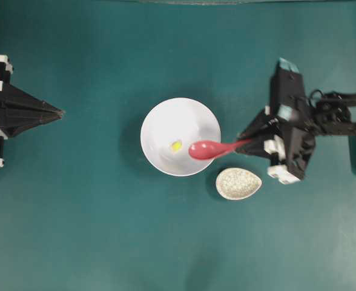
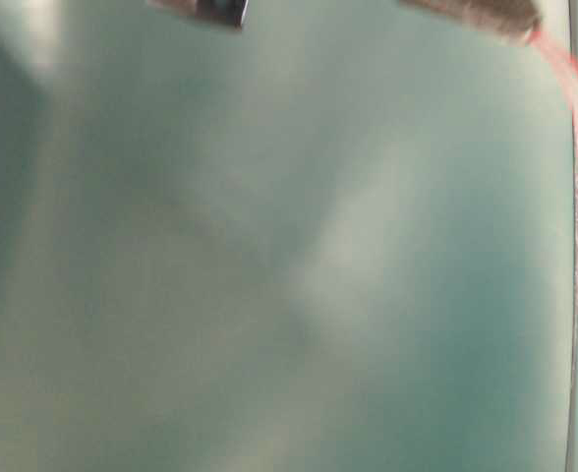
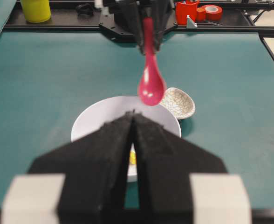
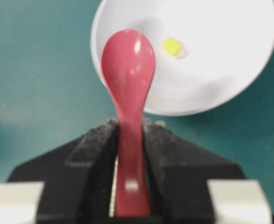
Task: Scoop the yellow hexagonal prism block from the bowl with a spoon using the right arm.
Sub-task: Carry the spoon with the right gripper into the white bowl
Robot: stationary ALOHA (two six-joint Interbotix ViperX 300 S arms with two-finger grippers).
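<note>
1. the bowl (image 1: 180,136) is big, round, smooth and plain white. it sits in the middle of the flat teal table (image 1: 105,230).
2. the yellow hexagonal prism block (image 1: 176,145) is a tiny pale yellow chunk. it lies inside the bowl, a little toward 7 o'clock from the bowl's middle, on the white floor.
3. the spoon (image 1: 209,149) is shiny pinkish red with an oval head and a short straight handle. its head hangs over the bowl near the 4 o'clock rim, just beside the block but not touching it.
4. the right gripper (image 1: 248,142) has two pointed black fingers with a rough, grainy skin. they are squeezed tight on the spoon's handle, one on each side.
5. the left gripper (image 1: 60,112) is a black pointed wedge at 9 o'clock, well apart from the bowl. its two fingers are pressed together with nothing between them.
6. a small oval speckled dish (image 1: 238,183) with a cracked beige pattern sits at 4 o'clock, just beside the bowl.
</note>
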